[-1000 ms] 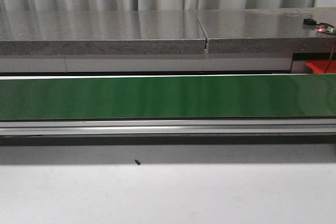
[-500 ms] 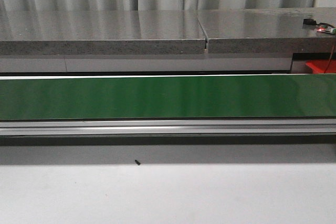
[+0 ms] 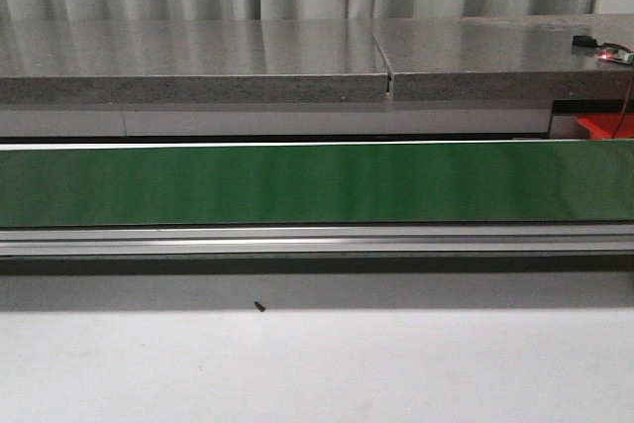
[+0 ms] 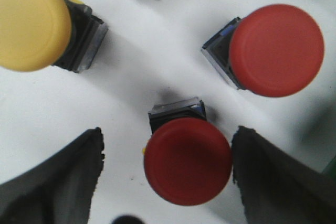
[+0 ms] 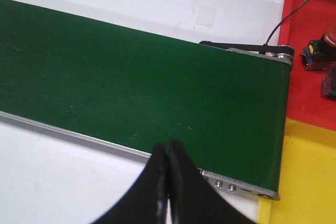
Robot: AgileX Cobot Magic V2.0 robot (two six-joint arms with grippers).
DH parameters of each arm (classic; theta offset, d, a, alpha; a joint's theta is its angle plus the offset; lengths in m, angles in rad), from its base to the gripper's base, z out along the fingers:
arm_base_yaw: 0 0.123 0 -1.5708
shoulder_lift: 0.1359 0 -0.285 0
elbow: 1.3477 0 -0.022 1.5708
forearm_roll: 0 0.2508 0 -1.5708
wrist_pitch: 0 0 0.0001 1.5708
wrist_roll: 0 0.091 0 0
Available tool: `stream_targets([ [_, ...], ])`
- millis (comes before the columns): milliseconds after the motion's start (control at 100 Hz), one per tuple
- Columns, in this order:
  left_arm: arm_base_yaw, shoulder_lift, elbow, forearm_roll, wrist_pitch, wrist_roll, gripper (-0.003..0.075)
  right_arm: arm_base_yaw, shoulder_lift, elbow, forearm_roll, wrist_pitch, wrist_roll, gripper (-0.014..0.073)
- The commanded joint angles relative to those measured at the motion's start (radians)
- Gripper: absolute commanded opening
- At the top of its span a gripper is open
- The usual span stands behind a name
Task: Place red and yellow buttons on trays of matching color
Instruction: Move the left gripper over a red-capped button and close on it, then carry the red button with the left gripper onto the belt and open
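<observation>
The left gripper (image 4: 167, 179) is spread wide, its fingers (image 4: 50, 182) either side of a red button (image 4: 187, 160), not touching. A yellow button (image 4: 31, 22) and second red button (image 4: 276, 50) lie near it. The right gripper (image 5: 168, 174), pressed together, hovers over the green conveyor belt (image 5: 142, 82); beyond the belt's end lie a red tray (image 5: 310, 40) and a yellow tray (image 5: 304, 177).

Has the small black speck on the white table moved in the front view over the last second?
No. The speck sits in the same spot below the green belt throughout.
</observation>
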Motion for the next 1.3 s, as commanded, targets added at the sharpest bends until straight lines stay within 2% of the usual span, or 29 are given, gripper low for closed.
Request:
stream_targets([
  [0,-0.004,-0.045,-0.031,-0.006,-0.033,-0.001,0.0381,0.001,-0.014,-0.028,0.014,-0.047,-0.003,-0.0069],
  [220,-0.004,-0.045,-0.031,-0.006,-0.029,-0.001,0.0171,0.001,-0.014,-0.028,0.014,-0.047,-0.003,-0.0069],
  [410,-0.004,-0.059,-0.031,-0.006,0.008,-0.001,0.0073,0.001,-0.014,-0.028,0.014,-0.047,-0.003,-0.0069],
  [840,-0.021,-0.29,-0.049,-0.017,0.046,0.001,0.006,0.001,-0.014,-0.028,0.014,-0.047,-0.003,-0.0069],
  [1090,-0.179,-0.3,-0.182,-0.005,0.149,0.051,0.0061,0.001,-0.014,-0.028,0.014,-0.047,-0.003,-0.0069],
  [1290,-0.298,-0.285,-0.193,0.086,0.182,0.051,0.0064,0.001,-0.014,-0.028,0.014,-0.047,-0.003,-0.0069],
])
